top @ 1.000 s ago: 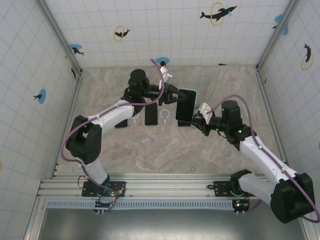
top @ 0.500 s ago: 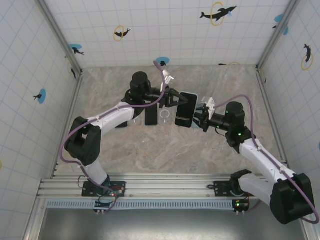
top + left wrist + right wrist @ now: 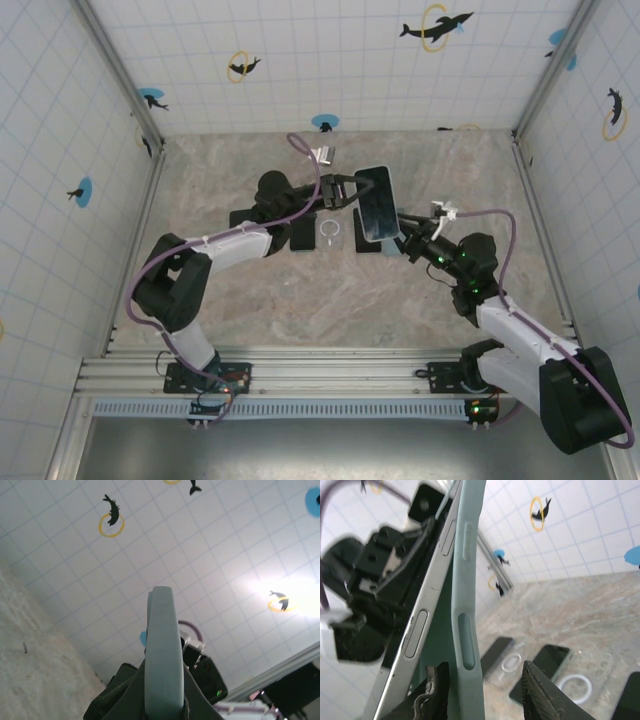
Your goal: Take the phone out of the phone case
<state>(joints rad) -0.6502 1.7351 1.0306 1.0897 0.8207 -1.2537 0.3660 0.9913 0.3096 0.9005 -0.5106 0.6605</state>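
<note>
Since a second ago your left gripper (image 3: 347,189) has carried the phone (image 3: 376,206) a little toward the back wall and tilted it, so its dark face now slants above the counter (image 3: 250,290), still hanging partly over the spare phone (image 3: 301,235) lying there. The left arm's wrist has turned. The right arm has pulled its elbow in toward its base, and the right gripper (image 3: 484,672) has widened. Its jaws now stand partly apart, straddling the long edge of the pale green phone case (image 3: 466,605) with clear space on the far side. The left gripper stays clamped hard on the cased phone, the case's rim rising straight up between its fingers in the left wrist view. From the right wrist camera you can see the case's side standing off the phone's silver, buttoned edge, with a wedge of gap between them. From above, the right gripper's tips are tucked under the phone's lower corner and you cannot separate case from phone. The right wrist view cuts off the phone's lower end, and you cannot tell whether the near finger touches the case.
</note>
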